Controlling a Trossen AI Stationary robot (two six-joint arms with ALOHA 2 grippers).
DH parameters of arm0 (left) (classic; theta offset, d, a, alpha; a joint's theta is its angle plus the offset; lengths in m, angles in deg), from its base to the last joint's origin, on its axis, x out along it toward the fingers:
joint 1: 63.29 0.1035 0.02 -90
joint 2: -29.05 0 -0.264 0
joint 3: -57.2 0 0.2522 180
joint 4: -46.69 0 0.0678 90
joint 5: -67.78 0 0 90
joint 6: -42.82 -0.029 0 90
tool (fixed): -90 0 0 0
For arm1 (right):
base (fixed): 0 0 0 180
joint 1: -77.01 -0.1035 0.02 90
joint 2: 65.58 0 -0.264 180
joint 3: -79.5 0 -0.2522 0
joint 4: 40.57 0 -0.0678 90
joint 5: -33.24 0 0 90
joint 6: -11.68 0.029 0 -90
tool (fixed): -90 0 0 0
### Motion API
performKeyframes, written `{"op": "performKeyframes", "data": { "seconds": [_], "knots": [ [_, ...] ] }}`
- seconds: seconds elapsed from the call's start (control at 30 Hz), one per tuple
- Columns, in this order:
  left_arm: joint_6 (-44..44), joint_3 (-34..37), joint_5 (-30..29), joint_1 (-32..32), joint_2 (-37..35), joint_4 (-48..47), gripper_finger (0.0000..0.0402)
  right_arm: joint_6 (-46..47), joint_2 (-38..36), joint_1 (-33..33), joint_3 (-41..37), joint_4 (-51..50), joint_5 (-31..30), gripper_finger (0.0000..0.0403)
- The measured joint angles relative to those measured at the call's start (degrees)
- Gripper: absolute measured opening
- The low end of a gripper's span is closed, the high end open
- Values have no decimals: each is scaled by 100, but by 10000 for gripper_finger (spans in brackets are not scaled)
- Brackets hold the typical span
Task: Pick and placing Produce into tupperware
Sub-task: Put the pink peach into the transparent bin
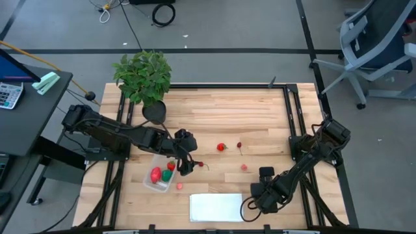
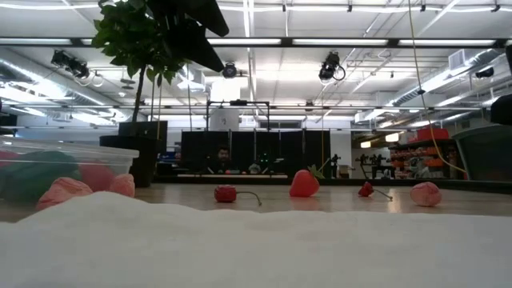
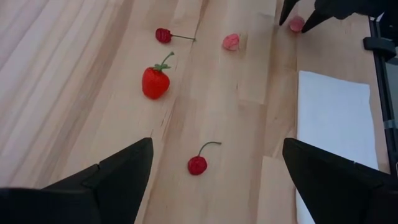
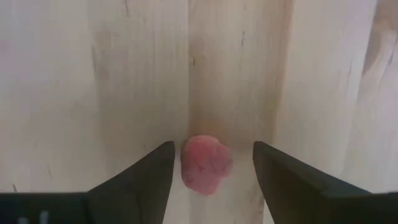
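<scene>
The clear tupperware (image 1: 159, 177) sits near the table's near-left and holds two red pieces and a green one. A pink piece (image 1: 179, 186) lies beside it. My left gripper (image 3: 217, 140) is open and hovers next to the tub (image 1: 185, 161), over a stemmed cherry (image 3: 198, 165). A strawberry (image 3: 155, 82), a second cherry (image 3: 163, 35) and a pink piece (image 3: 231, 42) lie farther right. My right gripper (image 4: 212, 144) is open and low over the table (image 1: 259, 188). Its fingers stand on either side of another pink piece (image 4: 206, 163), with a gap on both sides.
A flat white sheet (image 1: 216, 207) lies at the near edge between the two grippers. A leafy potted plant (image 1: 144, 78) stands at the far-left corner. Bare wood shows across the far middle and right of the table (image 1: 260, 110). A black frame rail (image 1: 296, 123) runs along the right.
</scene>
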Motion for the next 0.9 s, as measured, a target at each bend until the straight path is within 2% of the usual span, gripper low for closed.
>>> {"op": "performKeyframes", "data": {
  "seconds": [0.23, 0.33, 0.43, 0.6, 0.63, 0.73, 0.83, 0.9],
  "knots": [
    [1, 0, 0, -14, 0, -15, 364, 184, 0, -2, 0, -9, 51, 224],
    [0, 0, 0, -16, 0, -34, 364, 212, 0, -2, 0, -7, 64, 202],
    [9, 0, 0, -19, 0, -36, 364, 209, 0, -2, 0, -2, 90, 153],
    [316, 0, 4, -19, -37, -27, 364, 164, -45, 95, 2, -13, 70, 34],
    [333, 0, 4, -19, -52, -23, 364, 145, -65, 132, 2, -8, -42, 25],
    [315, -1, 7, -16, -189, -72, 364, 128, -254, 303, -2, 104, -653, 31],
    [317, -4, 7, -5, -412, -162, 364, -301, -532, 539, 93, 570, -1668, 52],
    [315, -4, 7, -5, -628, -149, 364, -987, -750, 733, 98, 1353, -2441, 54]
  ]
}}
